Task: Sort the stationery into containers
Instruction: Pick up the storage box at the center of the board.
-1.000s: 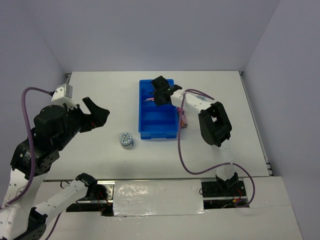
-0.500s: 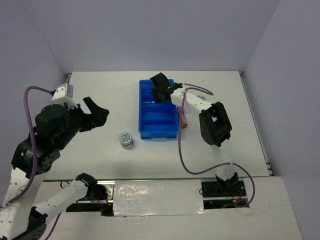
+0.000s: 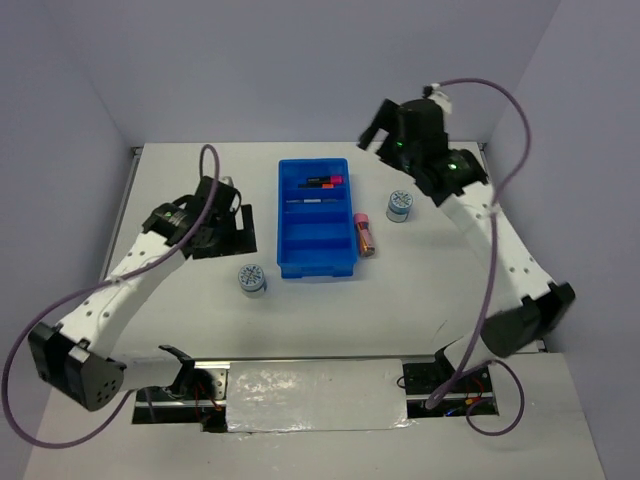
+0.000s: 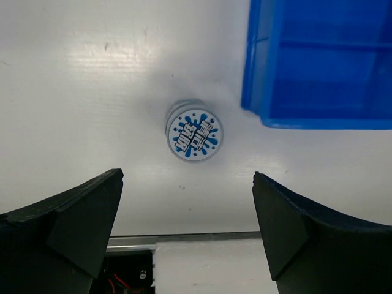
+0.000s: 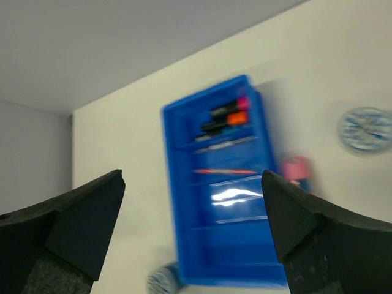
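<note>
Blue-and-white printed lidded jar stands upright on the white counter [image 4: 92, 73], just off the near corner of the blue tray [image 4: 318, 61] and not touching it. Left tool [image 4: 187, 177] hovers above it, jaws spread wide, nothing held.

I judge the jar light and rigid, not fragile: a short round puck with a smooth rim. It will likely slide on the glossy counter. I'd take it across the diameter, one pad on each side of the rim, low down.

Second lidded jar [image 3: 399, 205] sits near the tray's right side, clear of it. Pink-copper tube [image 3: 364, 233] lies just beside the tray's right wall; touching or not, I can't tell. It is a slim cylinder that looks hard and slick and would roll, so it is best pinched across the middle.

Tray is hard moulded plastic, shiny, split crosswise into four compartments. Markers [image 3: 320, 182] with pink and orange caps are in the far one, thin pens [image 3: 310, 201] in the next.

Right tool [image 5: 193, 177] is high over the far side, released, jaws wide, gripping nothing. Its own view is blurred.
</note>
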